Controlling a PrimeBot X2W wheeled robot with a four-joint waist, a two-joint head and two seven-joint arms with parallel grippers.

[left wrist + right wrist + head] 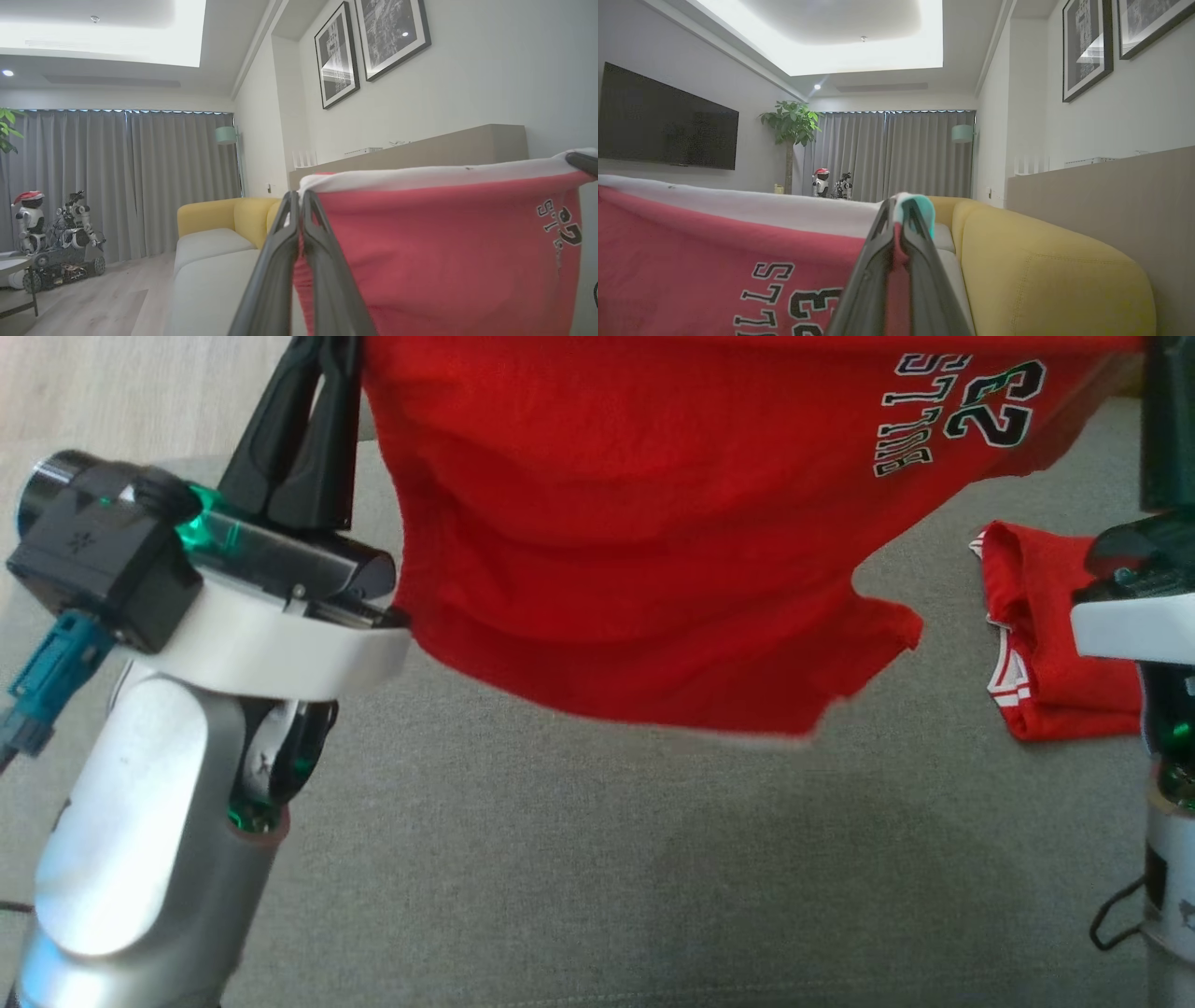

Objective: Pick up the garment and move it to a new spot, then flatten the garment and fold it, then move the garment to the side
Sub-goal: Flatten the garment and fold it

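Note:
The garment (635, 541) is red with a white waistband and black "23" lettering, and it hangs stretched in the air between my two grippers above the grey sofa seat (560, 859). My left gripper (327, 373) is shut on its left top corner. The left wrist view shows that gripper (299, 198) pinching the white band, with the garment (444, 256) spreading to the right. At the right edge of the head view my right gripper (1167, 420) grips the other top corner. In the right wrist view it (899, 205) is shut on the band of the garment (714, 242).
A second red garment with white trim (1055, 644) lies folded on the seat at the right, close to my right arm. A yellow sofa section (1041, 270) adjoins the grey seat. Pale wooden floor (112, 383) shows beyond the sofa's left edge.

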